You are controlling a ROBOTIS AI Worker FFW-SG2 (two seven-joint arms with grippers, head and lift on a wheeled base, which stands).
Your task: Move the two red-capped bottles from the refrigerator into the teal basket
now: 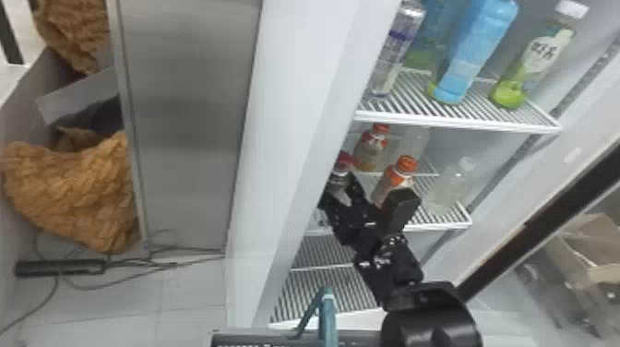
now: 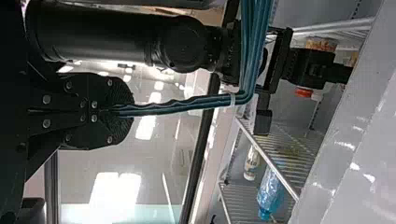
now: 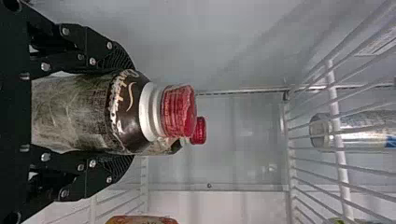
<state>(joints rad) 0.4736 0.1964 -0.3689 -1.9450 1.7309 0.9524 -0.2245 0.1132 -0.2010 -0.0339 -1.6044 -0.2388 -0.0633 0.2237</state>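
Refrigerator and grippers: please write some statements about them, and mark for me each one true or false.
1. The right gripper has its fingers on either side of a red-capped bottle. True.
2. The left gripper holds a green bottle. False: its fingers are closed on the teal basket handle.
3. A second red cap shows beyond the first bottle's cap. True.
4. The large blue bottle stands on the same shelf as the orange-capped bottles. False: it is on the shelf above them.
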